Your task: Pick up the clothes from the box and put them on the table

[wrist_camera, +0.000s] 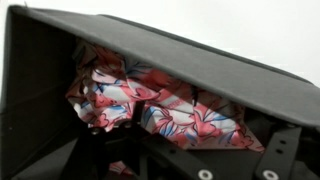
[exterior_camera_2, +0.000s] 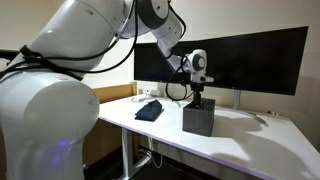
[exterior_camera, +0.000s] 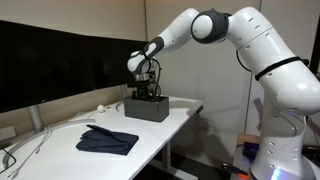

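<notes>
A black box [exterior_camera: 146,108] stands on the white table [exterior_camera: 60,150]; it also shows in an exterior view [exterior_camera_2: 198,120]. My gripper [exterior_camera: 146,92] is lowered into its top, also seen in an exterior view [exterior_camera_2: 197,98]. In the wrist view a crumpled pink, red and blue floral cloth [wrist_camera: 150,105] lies inside the box [wrist_camera: 200,70]. The dark fingers [wrist_camera: 190,160] sit apart at the bottom edge, just over the cloth, not closed on it. A dark navy cloth [exterior_camera: 108,140] lies flat on the table beside the box, and shows in an exterior view [exterior_camera_2: 149,111].
A wide black monitor [exterior_camera_2: 250,60] stands behind the box. White cables [exterior_camera: 30,145] lie on the table near the navy cloth. The table edge [exterior_camera: 175,135] runs close by the box.
</notes>
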